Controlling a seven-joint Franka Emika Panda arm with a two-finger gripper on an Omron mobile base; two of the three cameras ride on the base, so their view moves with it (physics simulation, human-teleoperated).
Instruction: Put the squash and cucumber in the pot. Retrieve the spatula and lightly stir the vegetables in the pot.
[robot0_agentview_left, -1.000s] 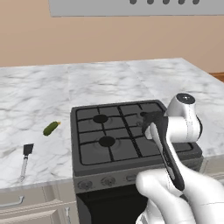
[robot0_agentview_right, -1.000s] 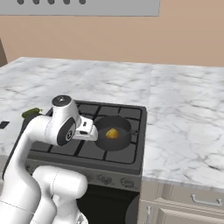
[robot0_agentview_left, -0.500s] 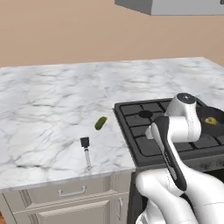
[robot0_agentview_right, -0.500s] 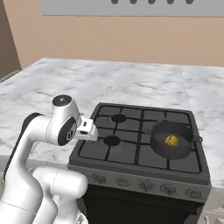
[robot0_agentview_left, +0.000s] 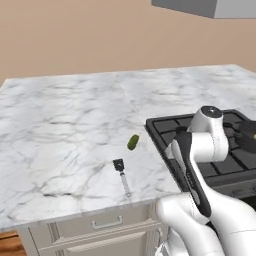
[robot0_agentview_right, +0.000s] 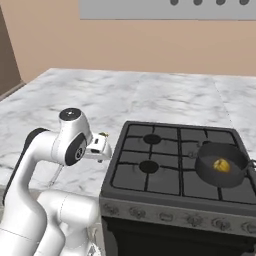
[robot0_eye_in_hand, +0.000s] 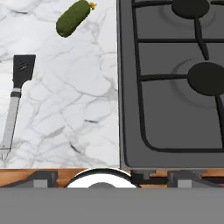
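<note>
Marble counter (robot0_agentview_left: 75, 115) spreads grey-veined under a tan wall in the left base view, with a black gas stove (robot0_agentview_left: 170, 131) set in at its right. The cucumber (robot0_agentview_left: 133, 142) lies on the counter just beside the stove's left edge. The spatula (robot0_agentview_left: 122, 175) rests nearer the counter's front edge, blade toward the cucumber and handle pointing to the front.

From the right base view, the pot (robot0_agentview_right: 220, 163) sits on the stove's (robot0_agentview_right: 150, 165) front right burner with the yellow squash (robot0_agentview_right: 221, 165) inside it. The gripper (robot0_agentview_right: 100, 148) hangs over the counter (robot0_agentview_right: 100, 95) by the stove's left edge; its jaws stand spread wide and hold nothing.

Looking down in the hand view, the cucumber (robot0_eye_in_hand: 72, 18) lies apart from the spatula (robot0_eye_in_hand: 17, 92), whose black blade points away from the counter's front edge, and the stove (robot0_eye_in_hand: 175, 87) with two burners lies to the right.
</note>
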